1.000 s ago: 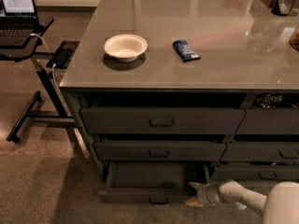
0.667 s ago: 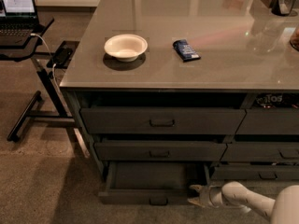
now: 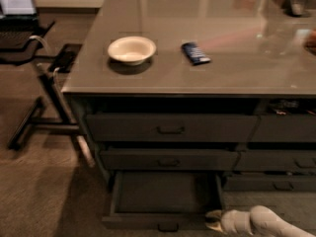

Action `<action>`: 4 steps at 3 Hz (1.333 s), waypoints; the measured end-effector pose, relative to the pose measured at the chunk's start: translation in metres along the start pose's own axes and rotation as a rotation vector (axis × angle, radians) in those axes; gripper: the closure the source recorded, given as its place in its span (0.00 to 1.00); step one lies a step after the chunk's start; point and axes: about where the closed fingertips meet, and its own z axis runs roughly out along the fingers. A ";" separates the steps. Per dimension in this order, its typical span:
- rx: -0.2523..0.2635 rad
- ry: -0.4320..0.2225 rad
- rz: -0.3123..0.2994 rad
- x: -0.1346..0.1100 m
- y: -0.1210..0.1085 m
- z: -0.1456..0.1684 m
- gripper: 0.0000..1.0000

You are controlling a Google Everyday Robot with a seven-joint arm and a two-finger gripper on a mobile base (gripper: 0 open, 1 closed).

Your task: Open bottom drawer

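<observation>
The bottom drawer [image 3: 163, 197] stands pulled well out below the counter [image 3: 237, 63]. My hand [image 3: 216, 222] sits at its front right corner; whether it grips anything, I cannot tell. Pulling off-centre there could skew and jam it.

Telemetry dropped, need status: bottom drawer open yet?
Claw low at bottom drawer's right front corner. Drawer pulled out, tray showing. Bowl and blue packet up on countertop, not in way.
</observation>
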 end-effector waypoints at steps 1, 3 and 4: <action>0.000 0.000 0.000 -0.001 0.001 -0.001 1.00; 0.000 0.000 0.000 -0.001 0.001 -0.001 0.62; 0.000 0.000 0.000 -0.001 0.001 -0.001 0.39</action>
